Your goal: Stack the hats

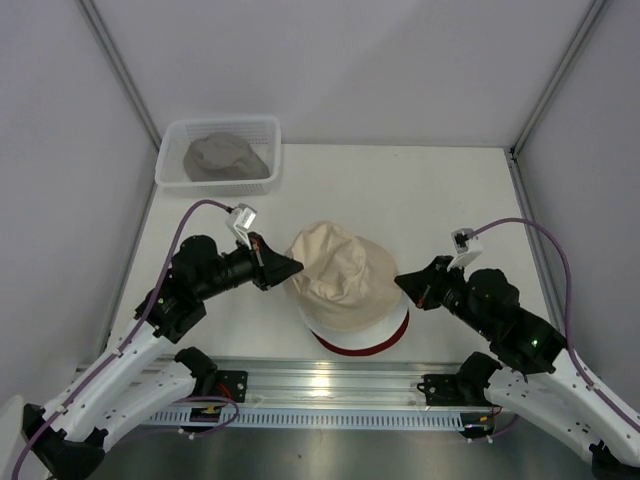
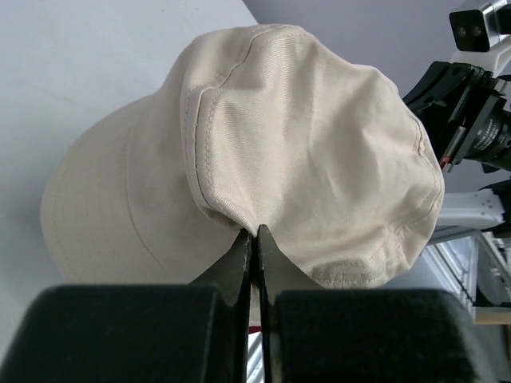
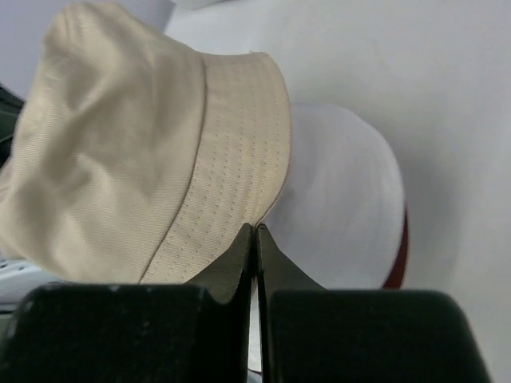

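A cream-beige hat [image 1: 345,272] is held up rumpled in the air by both grippers, above a white hat [image 1: 378,325], whose brim shows below it. A dark red hat [image 1: 358,348] peeks out underneath both. My left gripper [image 1: 296,267] is at the cream hat's left edge, shut on a fold of the cream-beige hat [image 2: 303,136], with the jaws of the left gripper [image 2: 255,233] pinched together. My right gripper [image 1: 402,283] is shut on the brim at the right edge of the cream-beige hat [image 3: 128,152]. Past the right gripper [image 3: 255,229] lie the white hat [image 3: 343,191] and the dark red hat [image 3: 397,259]. A grey hat [image 1: 225,157] lies apart at the back left.
A white plastic mesh basket [image 1: 220,121] at the back left corner holds the grey hat. White walls enclose the table on three sides. A metal rail [image 1: 330,385] runs along the near edge between the arm bases. The right arm [image 2: 471,104] shows beyond the hat in the left wrist view.
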You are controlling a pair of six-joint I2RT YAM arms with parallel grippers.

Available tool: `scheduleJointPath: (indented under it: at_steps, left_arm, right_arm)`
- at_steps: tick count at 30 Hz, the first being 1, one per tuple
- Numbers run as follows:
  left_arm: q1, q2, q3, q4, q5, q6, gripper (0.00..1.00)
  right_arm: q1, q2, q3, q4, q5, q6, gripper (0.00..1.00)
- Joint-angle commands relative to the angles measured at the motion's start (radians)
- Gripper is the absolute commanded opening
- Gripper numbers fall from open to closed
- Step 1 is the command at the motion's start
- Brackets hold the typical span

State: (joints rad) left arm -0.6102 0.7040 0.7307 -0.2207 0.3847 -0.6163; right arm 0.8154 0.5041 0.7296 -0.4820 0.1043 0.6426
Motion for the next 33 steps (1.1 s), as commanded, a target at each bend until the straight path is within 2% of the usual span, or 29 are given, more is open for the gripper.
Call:
scheduleJointPath:
  at_steps: [1,4,6,9,12,13,15,18,20,22,24,25,27,33]
  left_arm:
    - [-0.045,0.009,-0.017,0.003,-0.113,0.073,0.01]
    - [-0.080,0.031,-0.027,0.003,-0.170,0.093,0.01]
    - [-0.094,0.043,-0.031,0.000,-0.185,0.107,0.02]
    - [-0.114,0.040,-0.043,0.001,-0.210,0.115,0.06]
    - [-0.117,-0.018,-0.089,0.004,-0.250,0.099,0.13]
    - [-0.117,-0.034,-0.106,-0.002,-0.269,0.093,0.21]
    - [-0.117,-0.044,-0.100,-0.063,-0.377,0.044,0.29]
    - [-0.115,-0.038,-0.097,-0.115,-0.591,-0.076,0.62]
    - [-0.112,-0.035,-0.111,-0.129,-0.689,-0.138,0.74]
    - [-0.108,-0.035,-0.112,-0.140,-0.728,-0.222,0.86]
    - [-0.108,-0.040,-0.128,-0.117,-0.748,-0.282,0.86]
    - [-0.108,-0.044,-0.134,-0.089,-0.738,-0.295,0.83]
    - [-0.108,-0.057,-0.169,0.014,-0.669,-0.312,0.77]
    - [-0.109,-0.025,-0.244,0.158,-0.542,-0.430,0.63]
  right_arm:
    - [0.005,-0.021,-0.027,-0.073,0.156,0.031,0.00]
    - [0.005,-0.039,-0.047,-0.122,0.277,0.055,0.00]
    - [0.005,-0.047,-0.065,-0.130,0.299,0.069,0.00]
    - [0.005,-0.055,-0.105,-0.113,0.298,0.078,0.00]
    - [0.005,-0.061,-0.157,-0.061,0.253,0.054,0.00]
    - [0.005,-0.064,-0.176,-0.025,0.238,0.040,0.00]
    - [0.005,-0.076,-0.228,0.008,0.233,0.010,0.00]
    - [0.004,-0.087,-0.266,0.068,0.224,-0.020,0.00]
    - [0.005,-0.101,-0.285,0.094,0.236,-0.018,0.00]
    - [0.005,-0.122,-0.315,0.106,0.251,-0.014,0.00]
    - [0.005,-0.142,-0.338,0.128,0.276,-0.009,0.00]
    - [0.005,-0.165,-0.352,0.135,0.285,-0.006,0.00]
    - [0.005,-0.188,-0.360,0.160,0.307,-0.011,0.00]
    - [0.005,-0.211,-0.417,0.293,0.357,-0.057,0.00]
